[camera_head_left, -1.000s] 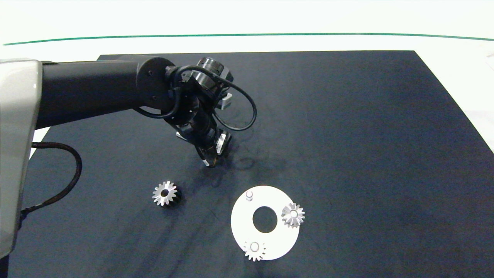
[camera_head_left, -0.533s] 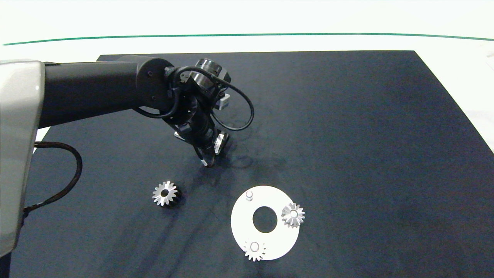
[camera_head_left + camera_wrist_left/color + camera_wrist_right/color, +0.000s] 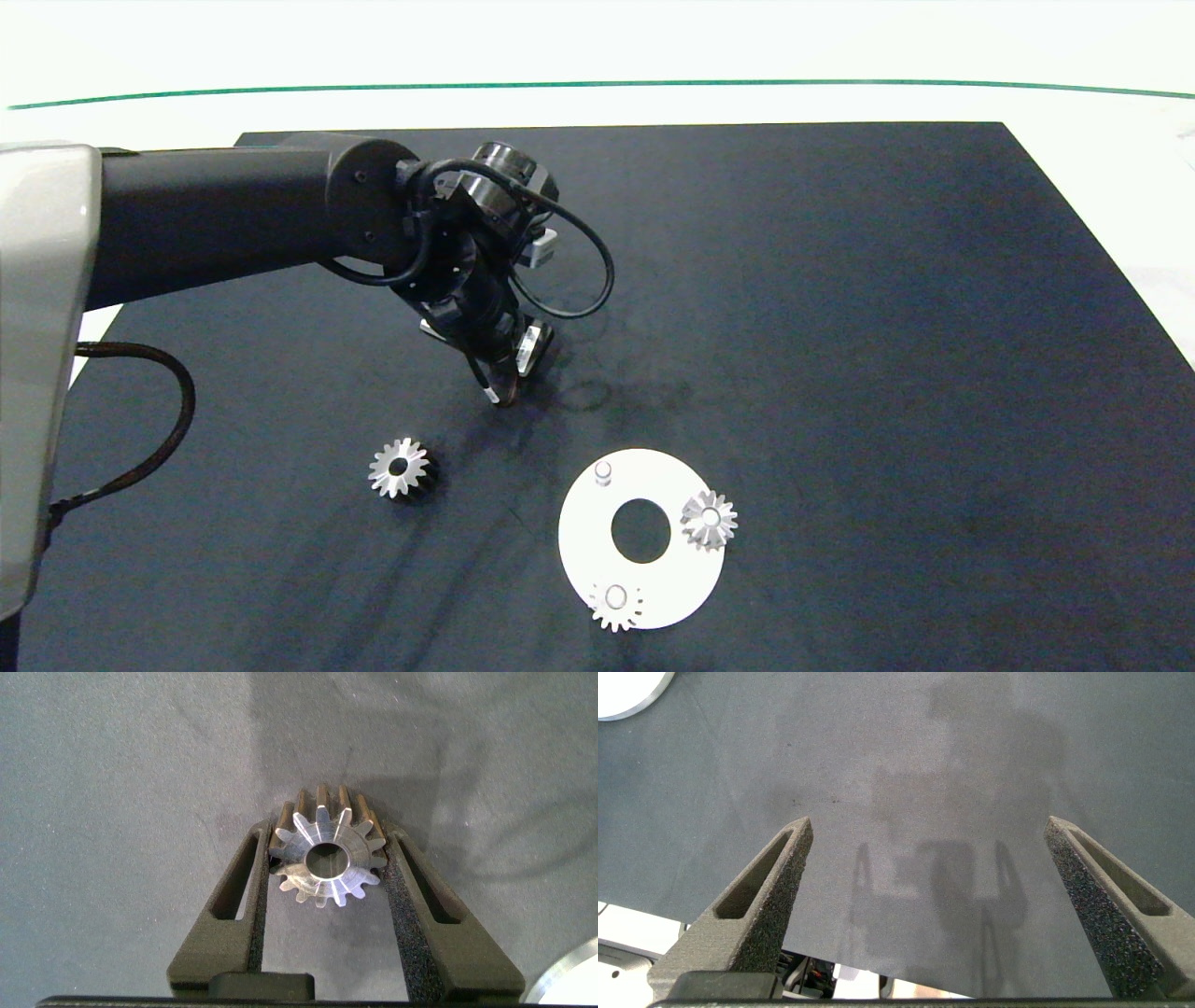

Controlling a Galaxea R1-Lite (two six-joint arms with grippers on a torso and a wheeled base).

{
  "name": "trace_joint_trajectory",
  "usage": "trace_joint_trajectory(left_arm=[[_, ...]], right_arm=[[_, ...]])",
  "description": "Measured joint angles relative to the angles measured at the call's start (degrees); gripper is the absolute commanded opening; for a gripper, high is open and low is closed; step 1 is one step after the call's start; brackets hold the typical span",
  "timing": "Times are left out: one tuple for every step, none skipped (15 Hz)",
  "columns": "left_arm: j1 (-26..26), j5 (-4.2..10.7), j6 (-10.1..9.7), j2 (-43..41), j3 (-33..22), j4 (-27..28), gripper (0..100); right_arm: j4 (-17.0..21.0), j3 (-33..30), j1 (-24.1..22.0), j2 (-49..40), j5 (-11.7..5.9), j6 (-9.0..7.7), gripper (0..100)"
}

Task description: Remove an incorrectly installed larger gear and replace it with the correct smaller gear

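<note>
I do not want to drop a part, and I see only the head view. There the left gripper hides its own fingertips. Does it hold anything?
Observer: Yes. In the left wrist view the left gripper is shut on what looks like the smaller gear, with one finger on each side of its teeth.
Operator: And the right gripper? It is not in my view.
Observer: The right wrist view shows the right gripper open and holding nothing, above the dark mat.
</note>
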Motion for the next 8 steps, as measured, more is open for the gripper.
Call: trace_joint_trajectory(left_arm=[[-0.09,-0.02,0.06,-0.18,0.05,0.11,29],[-0.17,0.00,-0.02,-0.35,0.13,0.15,27],[-0.33,0.00,-0.57,-0.50,0.13,0.15,25],[-0.61,0.00,-1.04,-0.93,0.20,0.41,25],[-1.24,0.00,-1.27,-1.65,0.55,1.77,25],[-2.34,-0.02,-1.61,-2.67,1.26,3.61,25],[-3.61,0.02,-2.30,-3.77,2.01,4.56,25],[-5.32,0.13,-3.13,-5.21,3.30,5.02,25]], right_arm=[[0.02,0.00,0.02,-0.01,0.02,0.00,100],[0.02,0.00,0.02,-0.01,0.00,0.00,100],[0.00,0.00,0.02,-0.01,0.00,0.00,100],[0.00,0.00,0.02,-0.01,0.02,0.00,100],[0.00,0.00,0.02,-0.01,0.02,-0.02,100],[0.00,0.00,0.02,-0.01,0.00,0.00,100],[0.00,0.00,0.02,-0.01,0.02,0.00,100],[0.00,0.00,0.02,-0.06,0.00,0.00,100]])
